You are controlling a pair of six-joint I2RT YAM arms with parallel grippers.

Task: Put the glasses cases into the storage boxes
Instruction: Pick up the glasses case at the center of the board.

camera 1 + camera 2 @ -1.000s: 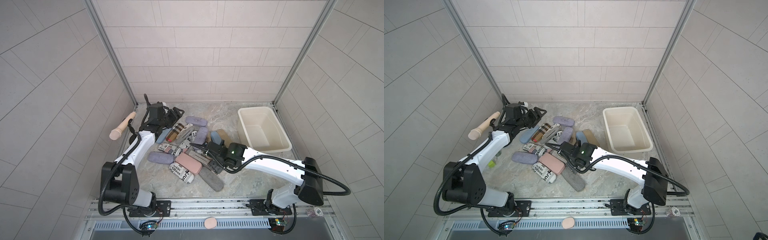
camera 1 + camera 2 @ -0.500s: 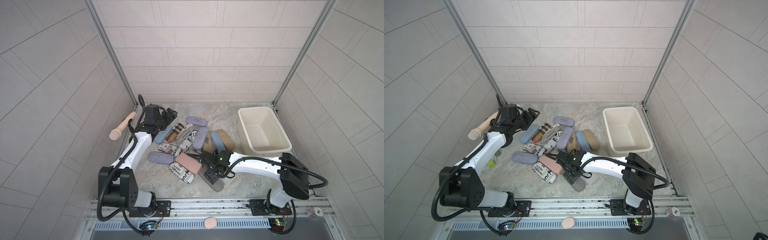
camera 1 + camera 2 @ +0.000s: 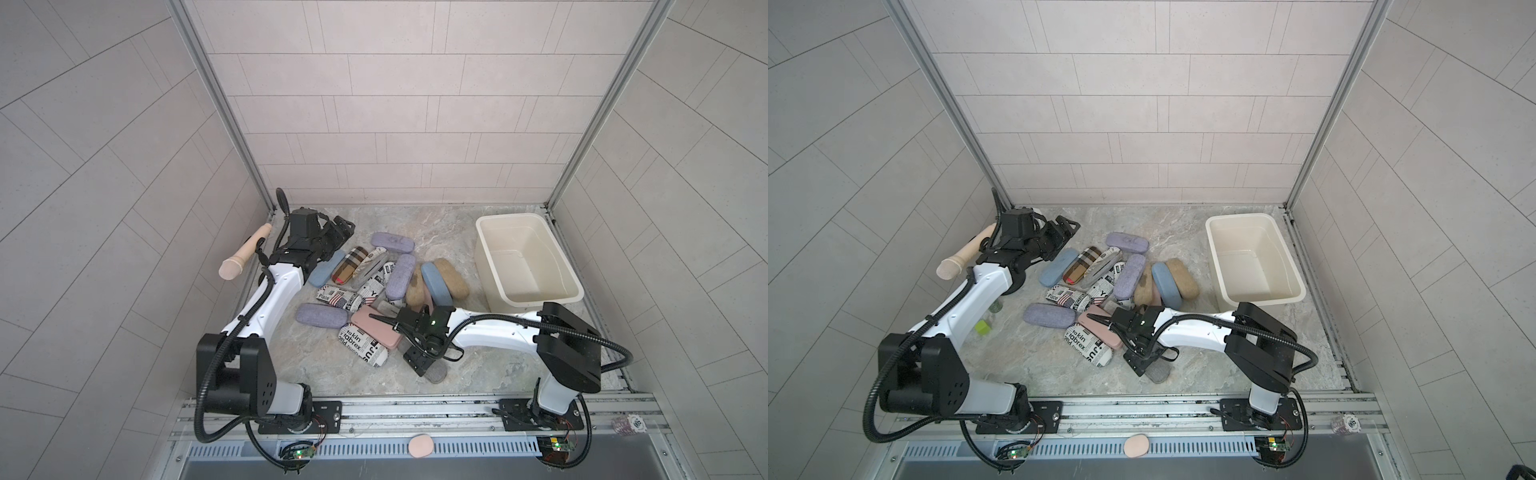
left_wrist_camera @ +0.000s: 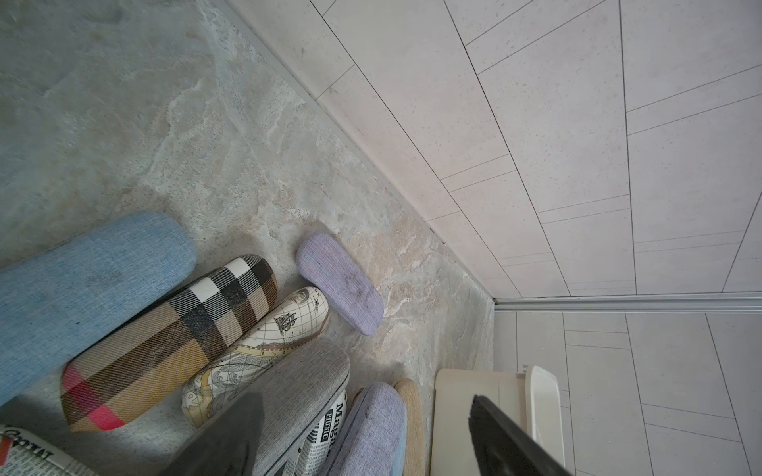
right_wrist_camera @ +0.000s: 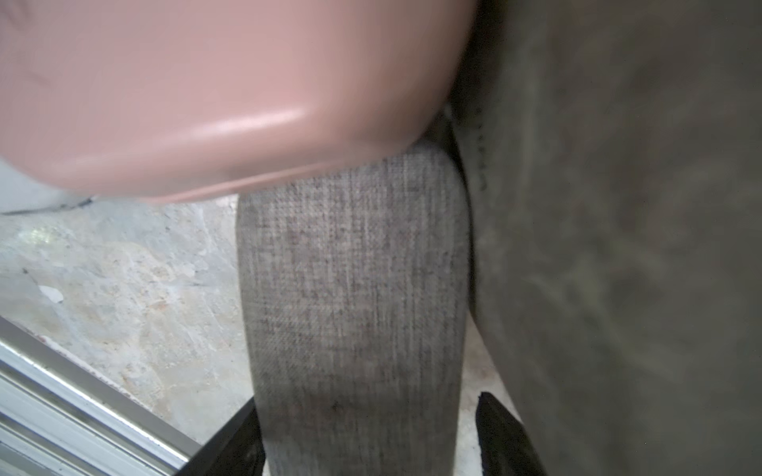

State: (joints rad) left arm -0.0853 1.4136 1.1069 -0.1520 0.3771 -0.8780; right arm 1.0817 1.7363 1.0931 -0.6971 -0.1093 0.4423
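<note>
Right gripper (image 3: 420, 365) is low at the front of the table, jaws open and astride the near end of a grey fabric case (image 5: 354, 309). One finger (image 5: 503, 437) stands clear of the case with a strip of table showing between them. The other finger sits at the case's edge, and I cannot tell if it touches. Nothing is gripped. A pink case (image 5: 206, 103) overlaps the grey one's far end.

Left gripper (image 3: 340, 232) hangs above the back left of the pile, near a blue case (image 3: 322, 272), with its fingers (image 4: 231, 437) wide apart and holding nothing.

The storage box (image 3: 490, 249), a cream tub, stands at the back right, well apart from both grippers. Every case I see lies on the table outside it.

Legible writing:
- The newsprint case (image 3: 363, 347) beside the pink one reads "takin" and, I think, "fabrex".
- The flag-print case (image 3: 332, 297) reads "Place".
- In the left wrist view another newsprint case (image 4: 325, 437) reads "Maga" and "Music".
</note>
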